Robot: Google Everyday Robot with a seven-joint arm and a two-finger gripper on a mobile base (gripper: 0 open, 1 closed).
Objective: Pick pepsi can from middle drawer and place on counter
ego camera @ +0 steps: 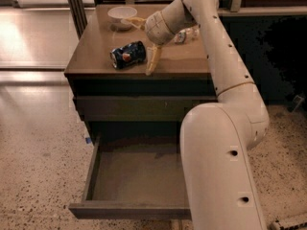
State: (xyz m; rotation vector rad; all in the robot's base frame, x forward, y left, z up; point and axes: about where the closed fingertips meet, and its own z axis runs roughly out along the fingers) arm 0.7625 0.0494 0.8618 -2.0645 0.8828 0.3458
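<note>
Lying near the front edge of the counter [88,56], the pepsi can [127,55] is just beside the gripper [139,46], jaws spread.

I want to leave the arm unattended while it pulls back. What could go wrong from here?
The pepsi can lies on its side on the glossy counter, so it may roll toward an edge. The open gripper hangs close beside the can; a sloppy retreat could knock it, or the white bowl behind. The middle drawer stands open below, where the base might bump it.
</note>
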